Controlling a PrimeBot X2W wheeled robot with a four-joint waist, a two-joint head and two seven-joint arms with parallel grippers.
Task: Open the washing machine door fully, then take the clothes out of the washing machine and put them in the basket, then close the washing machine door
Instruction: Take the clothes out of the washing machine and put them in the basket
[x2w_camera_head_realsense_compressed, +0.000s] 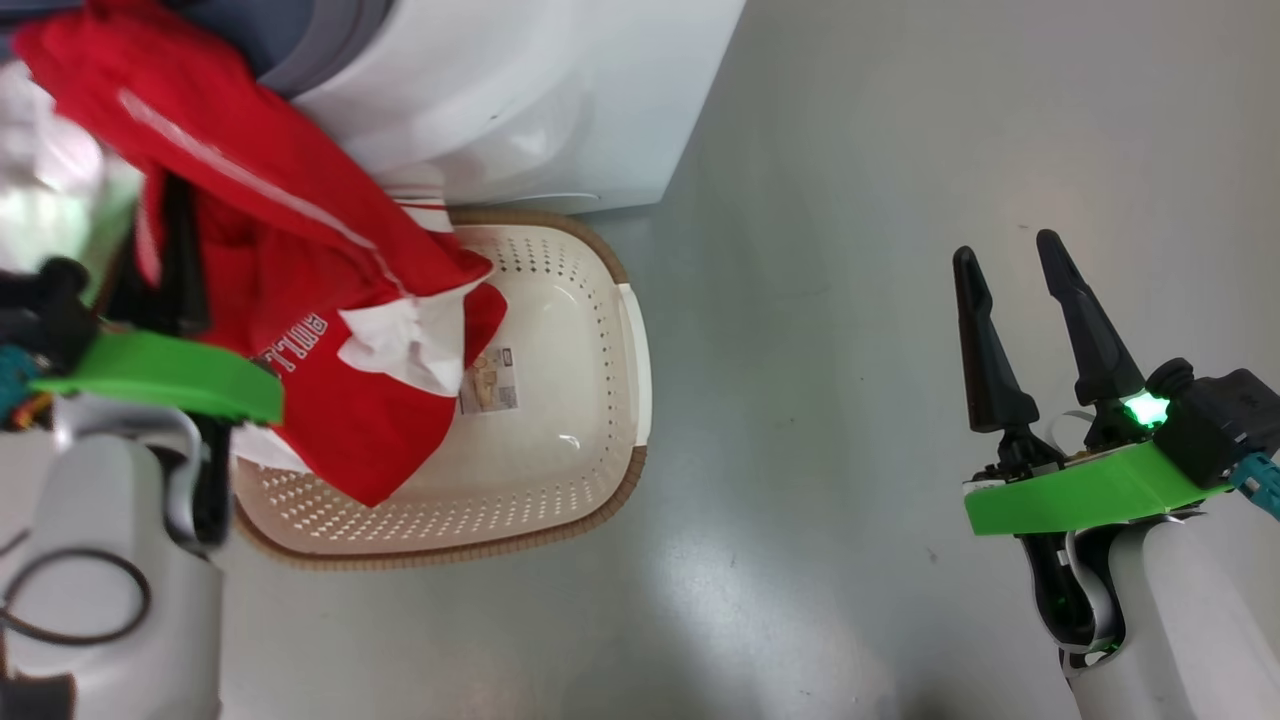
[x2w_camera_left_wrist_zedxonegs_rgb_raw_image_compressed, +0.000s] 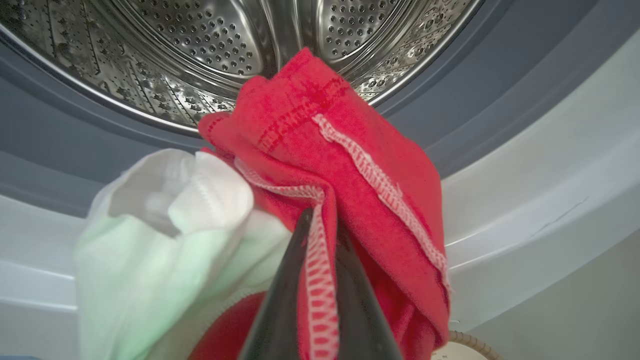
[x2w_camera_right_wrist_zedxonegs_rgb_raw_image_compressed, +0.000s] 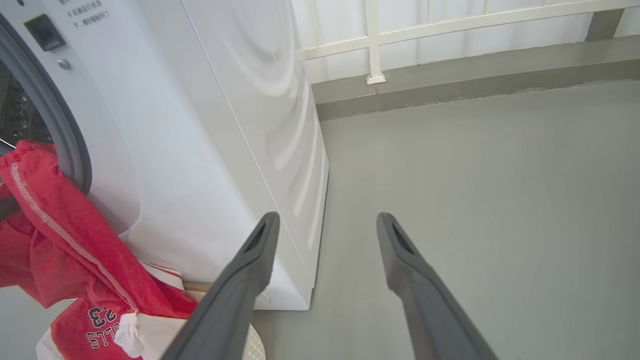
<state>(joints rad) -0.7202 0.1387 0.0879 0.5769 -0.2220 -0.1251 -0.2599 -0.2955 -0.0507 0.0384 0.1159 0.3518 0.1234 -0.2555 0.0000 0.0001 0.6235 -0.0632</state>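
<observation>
The red jersey (x2w_camera_head_realsense_compressed: 300, 250) hangs out of the washing machine (x2w_camera_head_realsense_compressed: 520, 100) and drapes down over the near left part of the cream basket (x2w_camera_head_realsense_compressed: 640, 380) on the floor. In the left wrist view my left gripper (x2w_camera_left_wrist_zedxonegs_rgb_raw_image_compressed: 320, 216) is shut on a fold of the red jersey (x2w_camera_left_wrist_zedxonegs_rgb_raw_image_compressed: 350, 150) with white stitching, just in front of the steel drum (x2w_camera_left_wrist_zedxonegs_rgb_raw_image_compressed: 210, 40). A white garment (x2w_camera_left_wrist_zedxonegs_rgb_raw_image_compressed: 165, 240) bunches to the left of the fingers. My right gripper (x2w_camera_head_realsense_compressed: 1010, 250) stands open over bare floor, right of the basket. The washing machine door is out of view.
The machine's white side panel (x2w_camera_right_wrist_zedxonegs_rgb_raw_image_compressed: 200, 125) stands close to the left of my right gripper (x2w_camera_right_wrist_zedxonegs_rgb_raw_image_compressed: 325, 220). Grey floor (x2w_camera_right_wrist_zedxonegs_rgb_raw_image_compressed: 475, 200) stretches to a low kerb and white railing (x2w_camera_right_wrist_zedxonegs_rgb_raw_image_compressed: 372, 50) at the back. A paper label (x2w_camera_head_realsense_compressed: 490, 380) lies inside the basket.
</observation>
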